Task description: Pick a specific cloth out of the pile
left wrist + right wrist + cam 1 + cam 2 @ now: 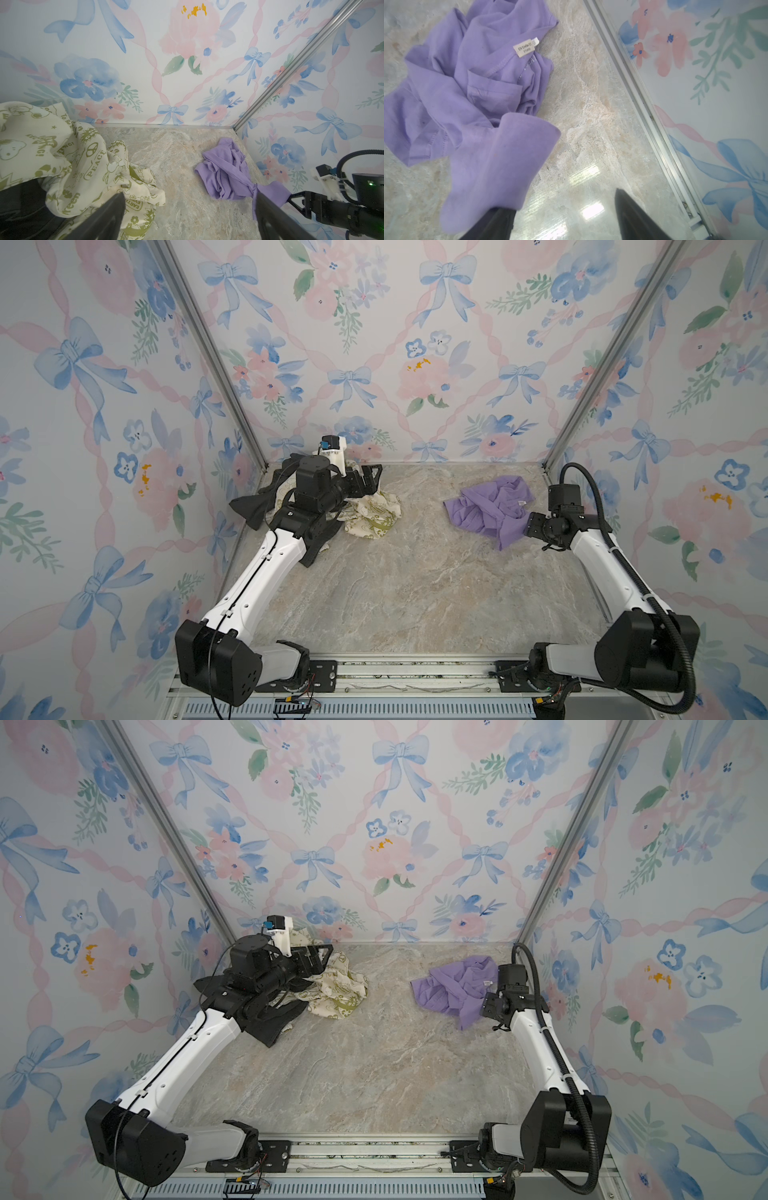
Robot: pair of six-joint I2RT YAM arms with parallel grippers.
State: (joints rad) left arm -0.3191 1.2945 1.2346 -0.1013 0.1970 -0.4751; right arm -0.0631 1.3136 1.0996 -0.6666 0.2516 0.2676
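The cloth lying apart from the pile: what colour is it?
The cloth is plain lilac-purple, with a small white label; clearest in the right wrist view.

Robot test booth — floral-papered panels (374,344)

Overhead stereo pair, two low wrist cameras.
Both top views look down over the whole surface (415,593); both wrist views share the cloth (456,83).

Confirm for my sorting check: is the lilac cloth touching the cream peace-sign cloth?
No: the lilac cloth lies apart from the cream peace-sign cloth, with bare tabletop between them.
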